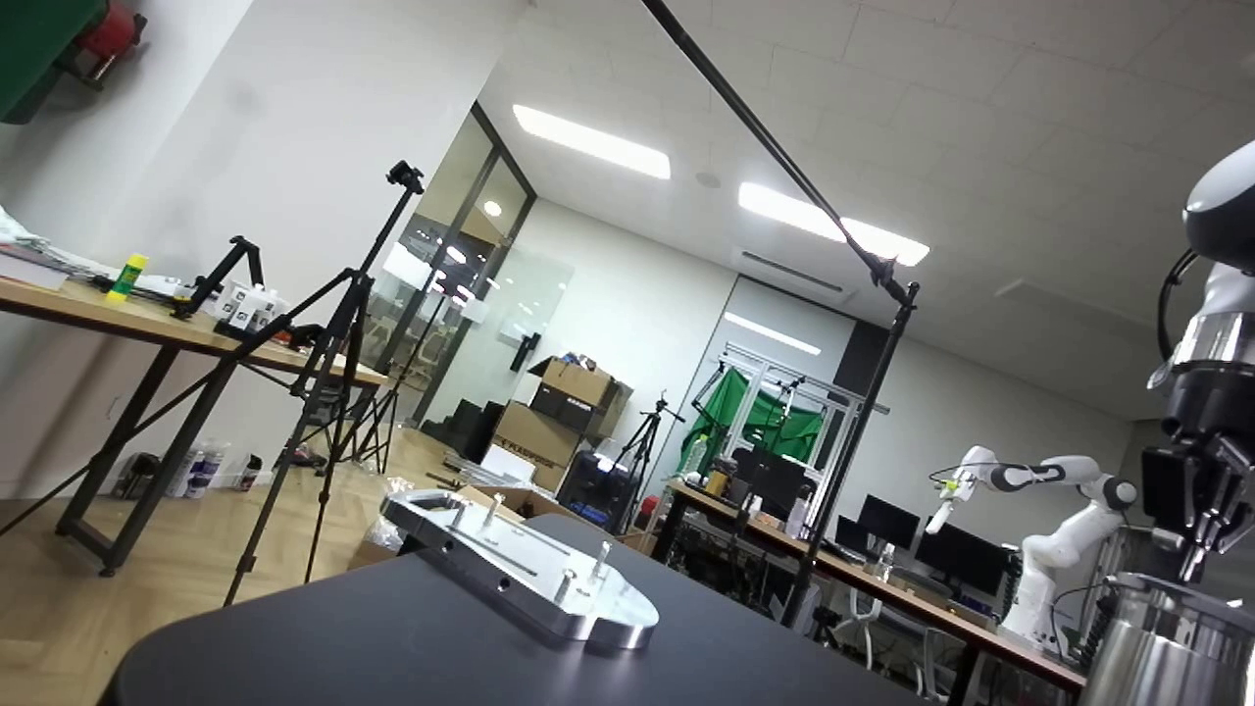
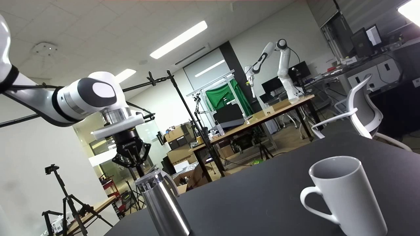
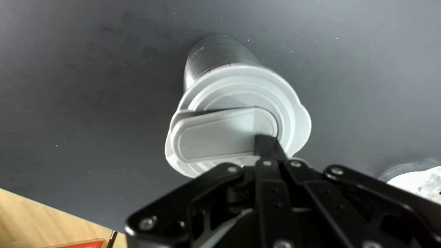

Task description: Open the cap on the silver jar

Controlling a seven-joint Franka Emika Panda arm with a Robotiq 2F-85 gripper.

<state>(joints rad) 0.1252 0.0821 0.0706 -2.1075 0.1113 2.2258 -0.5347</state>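
Observation:
The silver jar [image 2: 167,209] stands on the dark table; it also shows in an exterior view at the right edge [image 1: 1167,652] and from above in the wrist view [image 3: 215,55]. It has a grey handle [image 2: 171,183] at its top. Its cap [image 3: 241,88] looks pale grey, round, with an oblong flap [image 3: 213,137] across it. My gripper [image 3: 268,144] has its fingers together with nothing visible between them. The fingertips are over one end of the flap; in an exterior view the gripper [image 2: 140,172] reaches the jar's top rim. Whether they touch the flap is unclear.
A white mug [image 2: 354,200] stands on the dark table [image 2: 249,196]. A silver metal plate with pegs [image 1: 529,564] lies near a table edge. The table edge shows at the lower left of the wrist view, with wooden floor [image 3: 38,220] beyond.

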